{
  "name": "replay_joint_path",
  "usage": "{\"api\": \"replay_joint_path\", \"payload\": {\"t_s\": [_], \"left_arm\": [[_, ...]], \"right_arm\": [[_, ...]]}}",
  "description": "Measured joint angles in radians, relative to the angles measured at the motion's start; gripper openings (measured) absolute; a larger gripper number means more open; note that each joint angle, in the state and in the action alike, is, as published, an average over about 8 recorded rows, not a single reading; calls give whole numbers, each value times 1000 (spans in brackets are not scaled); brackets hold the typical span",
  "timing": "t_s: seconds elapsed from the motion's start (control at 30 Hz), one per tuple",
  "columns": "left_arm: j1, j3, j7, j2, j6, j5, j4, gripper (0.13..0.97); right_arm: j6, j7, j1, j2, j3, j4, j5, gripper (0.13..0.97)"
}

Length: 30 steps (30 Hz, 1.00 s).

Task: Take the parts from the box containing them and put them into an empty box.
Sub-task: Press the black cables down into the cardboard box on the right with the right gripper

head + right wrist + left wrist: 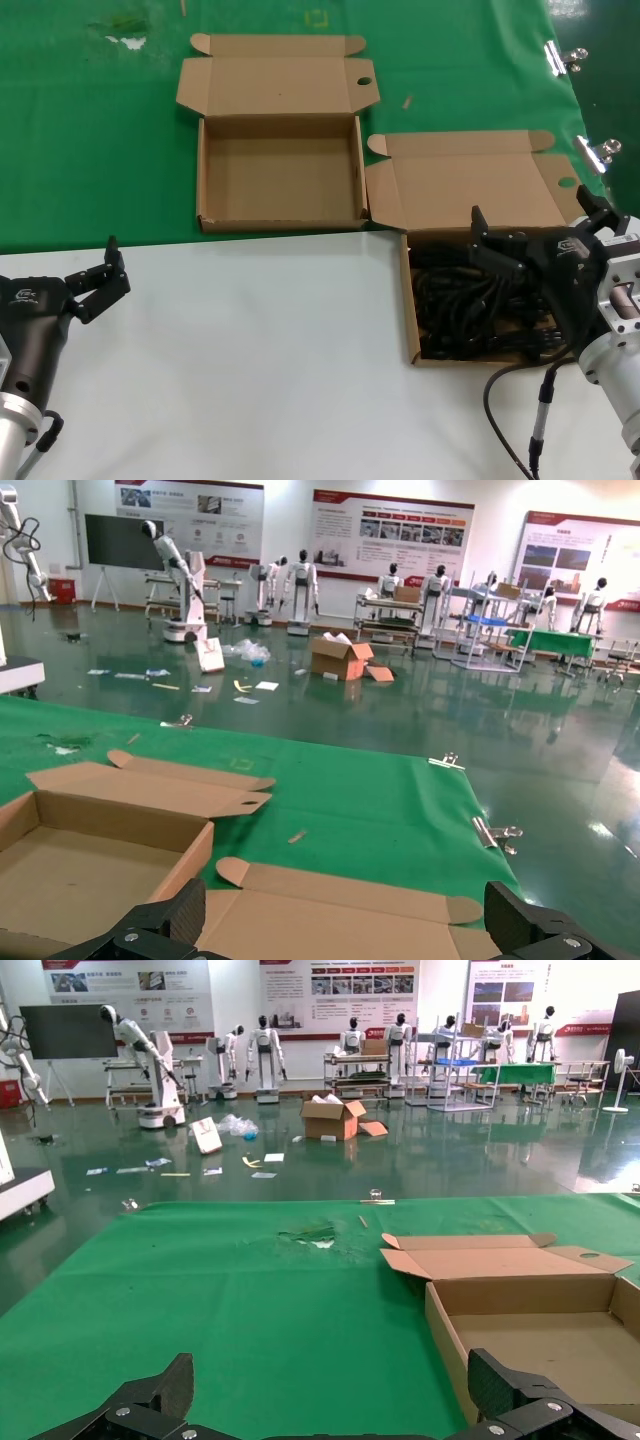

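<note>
Right tool (497, 238) hovers with fingers spread wide, nothing between them, over the far rim of the full box (408, 300), which sits at about 4 o'clock on the bench (250, 350). Below and just nearer than the fingertips lie the parts (455, 310), a dark tangle of coiled cables filling that box; no contact yet that I can make out. Right forearm comes in from the 4 o'clock corner, wrist angled up toward 10 o'clock, its own thick cable (510, 410) trailing onto the bench. Judgement: the step in hand is the reach for a first bundle; nothing looks transferred. Next move calls for dropping the wrist and pitching the fingers down into the pile, closing on one coil only, since tangled cords may drag neighbours out. The empty box (280, 220) stands open at 12 o'clock on the green cloth (90, 150), lid flap back, just beside the full one's flap. Left tool (98, 283) waits at 8 o'clock, fingers apart, holding nothing.
</note>
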Motion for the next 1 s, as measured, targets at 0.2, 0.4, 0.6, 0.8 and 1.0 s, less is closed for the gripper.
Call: {"api": "replay_joint_path", "payload": {"t_s": [0.2,0.4,0.6,0.8,1.0], "left_arm": [[0,0,0,0,0,0,0,966],[0,0,0,0,0,0,0,966],[0,0,0,0,0,0,0,966],[0,0,0,0,0,0,0,946],[0,0,0,0,0,0,0,914]], "right_arm": [[0,0,0,0,0,0,0,966],[0,0,0,0,0,0,0,966],[0,0,0,0,0,0,0,966],[0,0,0,0,0,0,0,966],[0,0,0,0,0,0,0,966]]}}
